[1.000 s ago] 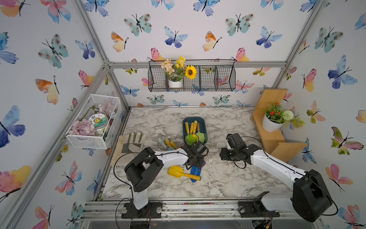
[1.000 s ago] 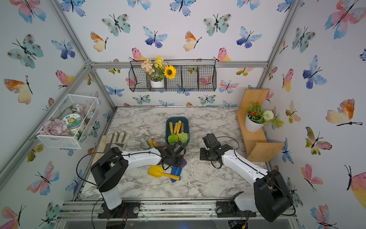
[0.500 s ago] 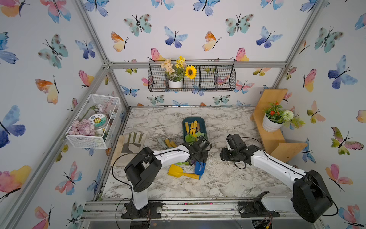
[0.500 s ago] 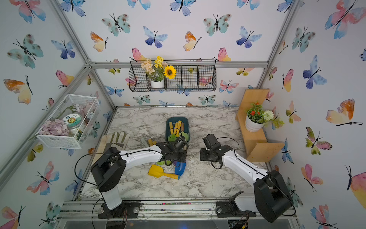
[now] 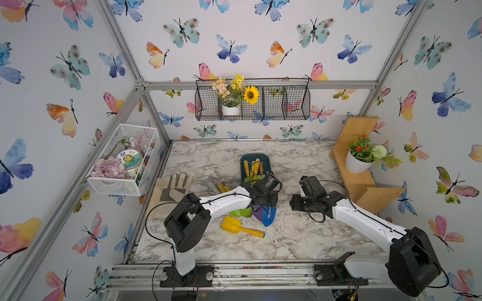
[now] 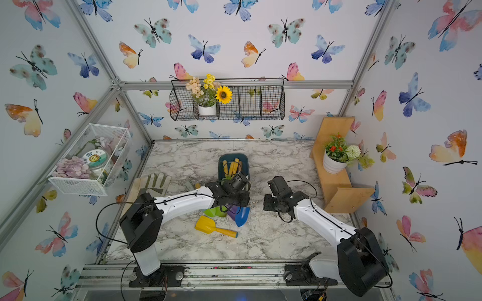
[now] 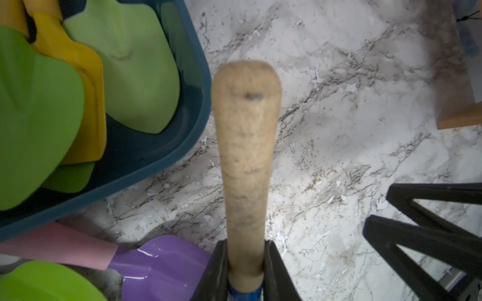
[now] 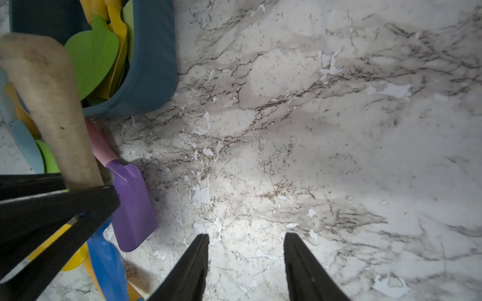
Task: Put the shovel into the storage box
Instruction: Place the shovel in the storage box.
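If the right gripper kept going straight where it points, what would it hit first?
Probably just the marble table: the right gripper aims at bare tabletop, with the storage box off to one side.

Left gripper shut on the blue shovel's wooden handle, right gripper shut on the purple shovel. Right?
Not the right gripper: in the right wrist view its jaws stand open over the table, holding nothing; the purple shovel lies on the table, apart from them. The left gripper is shut on the wooden handle of the blue shovel.
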